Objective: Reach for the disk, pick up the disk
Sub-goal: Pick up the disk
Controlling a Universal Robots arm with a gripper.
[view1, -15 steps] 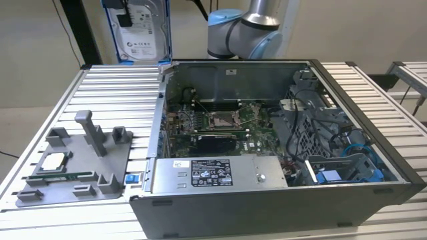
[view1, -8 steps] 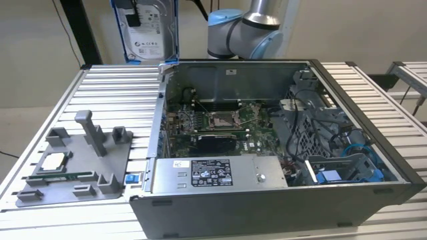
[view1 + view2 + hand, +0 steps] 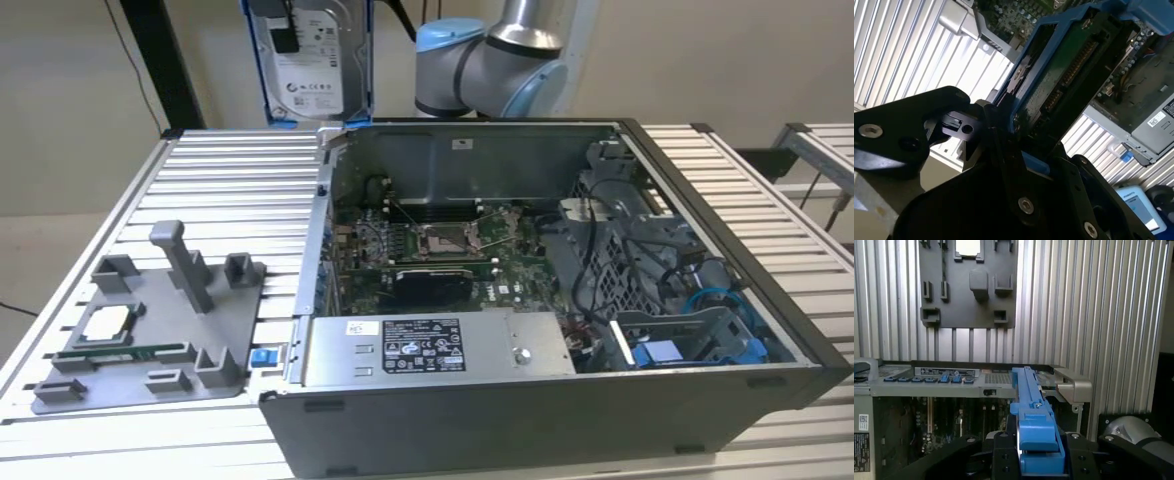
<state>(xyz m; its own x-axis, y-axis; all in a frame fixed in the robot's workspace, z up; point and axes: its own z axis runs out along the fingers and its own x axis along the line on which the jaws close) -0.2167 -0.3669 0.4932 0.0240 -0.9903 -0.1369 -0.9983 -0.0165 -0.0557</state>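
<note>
Exterior view, upper left: the disk (image 3: 316, 70) hangs upright in the air beyond the desk's (image 3: 214, 190) far edge, behind the open computer case (image 3: 747, 300). In the first wrist view, black fingers (image 3: 1004, 452) are clamped on its blue frame (image 3: 1035, 425).

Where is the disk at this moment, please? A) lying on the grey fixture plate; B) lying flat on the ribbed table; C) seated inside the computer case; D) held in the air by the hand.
D: in the exterior view the disk hangs in the air, higher than the computer case, and in the first wrist view the hand is clamped on its blue frame.
</note>
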